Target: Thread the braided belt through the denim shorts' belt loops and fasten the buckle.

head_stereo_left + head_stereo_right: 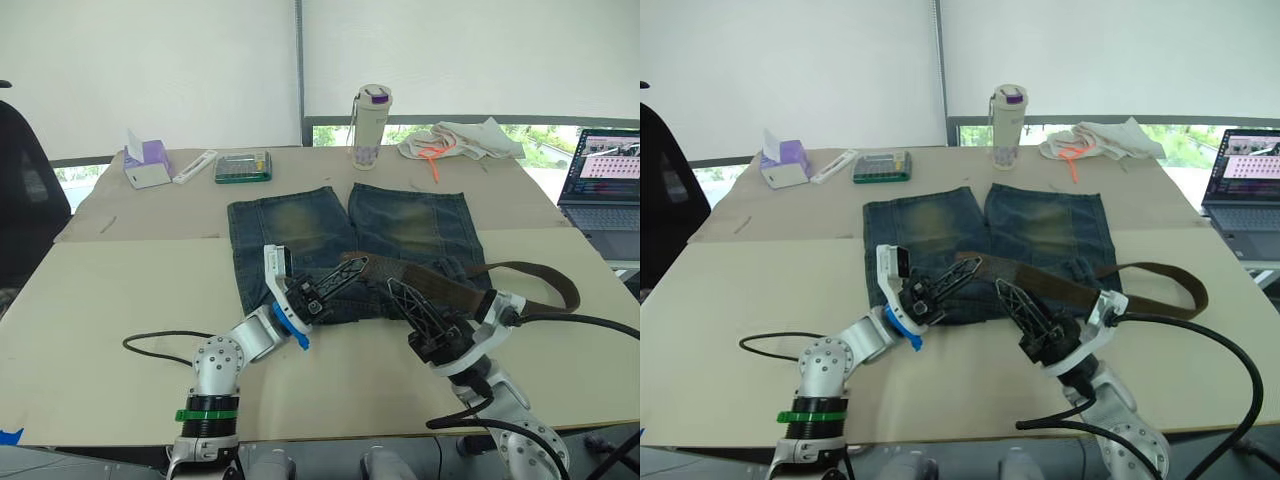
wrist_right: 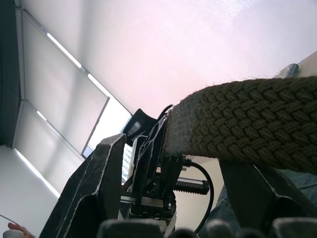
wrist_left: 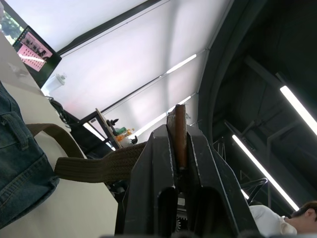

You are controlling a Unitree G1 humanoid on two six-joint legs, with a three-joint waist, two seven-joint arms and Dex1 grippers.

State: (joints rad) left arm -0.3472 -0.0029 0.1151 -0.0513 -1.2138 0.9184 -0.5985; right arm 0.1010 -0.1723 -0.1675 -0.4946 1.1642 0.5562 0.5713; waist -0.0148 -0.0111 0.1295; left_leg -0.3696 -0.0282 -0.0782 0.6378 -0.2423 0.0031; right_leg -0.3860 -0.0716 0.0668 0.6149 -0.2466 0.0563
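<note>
The denim shorts (image 1: 300,230) lie flat on the table, legs pointing away and waistband toward me. The braided belt (image 1: 440,285) runs across the waistband and curls into a loop (image 1: 560,285) off the shorts' right side. My left gripper (image 1: 345,272) is shut on the belt's brown end, pinched between its fingers (image 3: 163,148) just above the middle of the waistband. My right gripper (image 1: 398,292) reaches under the strap a little to the right, fingers apart with the belt (image 2: 257,129) crossing between them. One belt loop (image 3: 17,130) shows on the denim. I cannot make out the buckle.
At the far edge stand a bottle (image 1: 370,125), a white cloth with orange cord (image 1: 460,140), a green box (image 1: 243,167) and a tissue box (image 1: 147,165). A laptop (image 1: 605,185) sits at far right. A black cable (image 1: 160,340) lies near left.
</note>
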